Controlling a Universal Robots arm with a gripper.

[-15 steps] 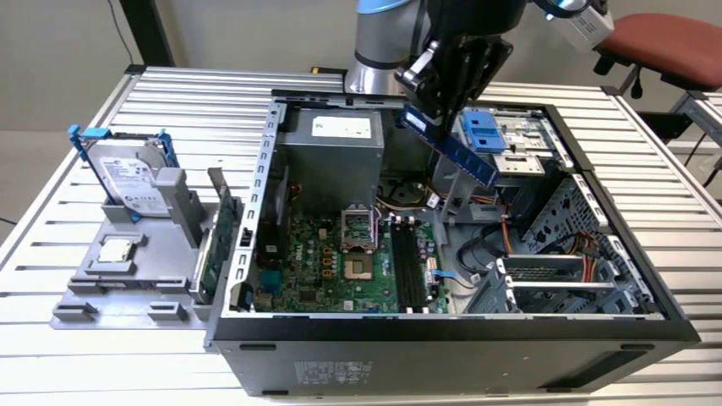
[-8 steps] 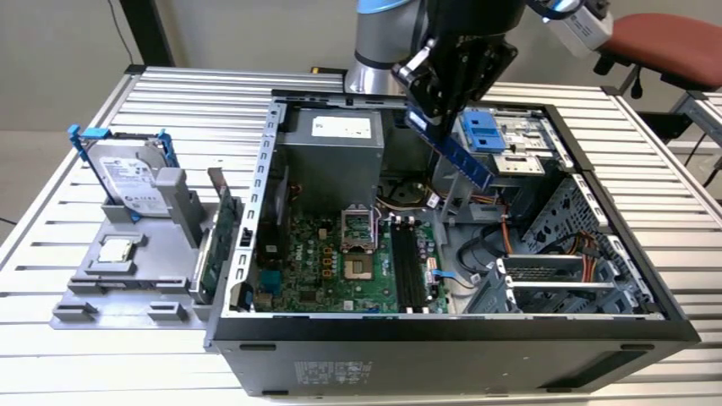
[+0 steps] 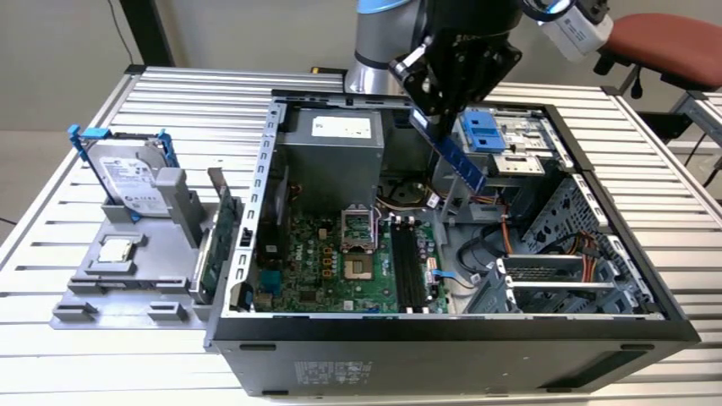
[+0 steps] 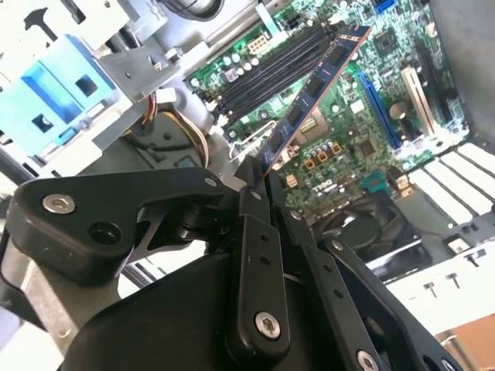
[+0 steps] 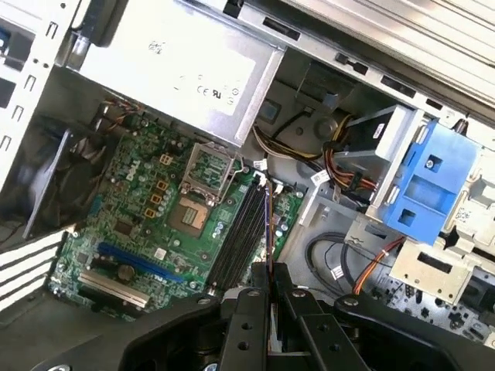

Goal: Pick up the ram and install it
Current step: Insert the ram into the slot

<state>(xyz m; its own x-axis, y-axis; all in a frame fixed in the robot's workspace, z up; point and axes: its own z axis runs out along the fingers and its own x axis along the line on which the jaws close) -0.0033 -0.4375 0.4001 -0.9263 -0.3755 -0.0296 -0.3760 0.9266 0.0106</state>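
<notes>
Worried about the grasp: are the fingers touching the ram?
Touching. The second wrist view shows the fingers clamped on the ram at its end, no gap.

— What kind of place is this?

— It looks like a robotics lab or a test workshop. The bench is slatted aluminium profile, not household furniture.

— And what stands on it?

— An opened computer case with its motherboard bare, and a grey fixture holding a hard drive upright. A robot arm rises behind the case, and an upholstered chair sits at the exterior view's right.
</notes>
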